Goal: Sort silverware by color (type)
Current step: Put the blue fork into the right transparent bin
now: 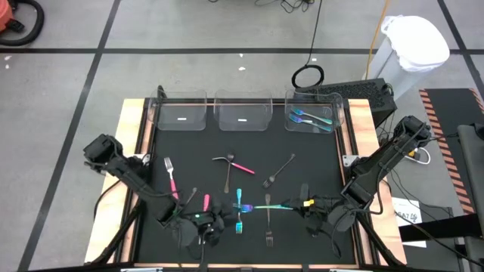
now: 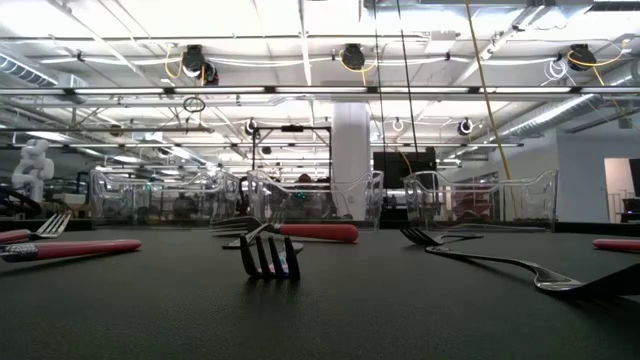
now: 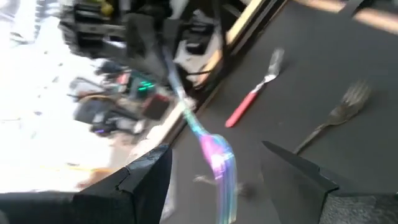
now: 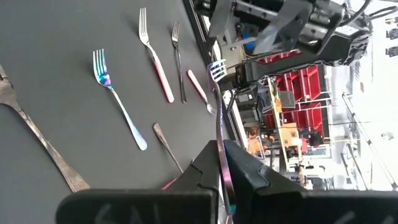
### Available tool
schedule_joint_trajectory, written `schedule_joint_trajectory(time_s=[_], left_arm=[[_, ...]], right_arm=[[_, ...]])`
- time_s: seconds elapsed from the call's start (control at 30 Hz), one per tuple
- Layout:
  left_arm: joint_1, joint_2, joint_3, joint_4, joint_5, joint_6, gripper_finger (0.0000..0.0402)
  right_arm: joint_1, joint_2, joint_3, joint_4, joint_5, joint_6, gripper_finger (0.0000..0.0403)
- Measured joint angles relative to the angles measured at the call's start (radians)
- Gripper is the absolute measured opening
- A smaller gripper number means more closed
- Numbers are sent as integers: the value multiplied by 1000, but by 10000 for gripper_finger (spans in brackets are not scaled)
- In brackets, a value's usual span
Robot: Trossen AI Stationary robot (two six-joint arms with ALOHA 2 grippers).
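Observation:
My right gripper (image 4: pixel 224 163) (image 1: pixel 300 205) is shut on an iridescent teal fork (image 1: pixel 266 205), held above the near middle of the black mat. The fork's head (image 3: pixel 219 163) reaches to my left gripper (image 3: pixel 214 180) (image 1: pixel 229 217). That gripper is open, with a finger on either side of the head and a gap showing on both sides. Several other pieces of silverware lie flat on the mat. Among them are a second iridescent fork (image 4: pixel 115 93), a pink-handled fork (image 1: pixel 171 178) and a dark fork (image 1: pixel 280 171). Teal pieces (image 1: pixel 308 119) lie in the far right bin. My right gripper pinches the fork's handle (image 4: pixel 220 146) between its two fingers, at the end away from the head. The fingers come about level from the table's right side and lie along the handle. The fork is lifted clear of the mat, and its head (image 4: pixel 216 68) points toward the table's left.
Three clear bins (image 1: pixel 243 112) stand in a row along the mat's far edge. A pink-handled piece (image 1: pixel 239 165) and a silver one cross at the mat's middle. Another fork (image 1: pixel 268 228) lies near the front edge, its tines (image 2: pixel 270 258) toward the low camera. Wooden rails (image 1: pixel 134 143) edge the table.

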Motion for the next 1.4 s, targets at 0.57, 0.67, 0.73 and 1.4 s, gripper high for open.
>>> schedule_joint_trajectory(time_s=[0.57, 0.67, 0.73, 1.4], left_arm=[[-34, -1, 0, 41, -207, 125, 242], [-37, -1, 0, 40, -196, 120, 242], [-37, -1, 0, 40, -175, 120, 242], [-2, -1, 0, 76, 70, 181, 203]], right_arm=[[33, -20, 0, 21, 122, -39, 4], [52, -31, 0, 41, 119, -42, 4], [61, -37, 0, 42, 110, -42, 4], [66, -42, 0, 93, -65, -33, 4]])
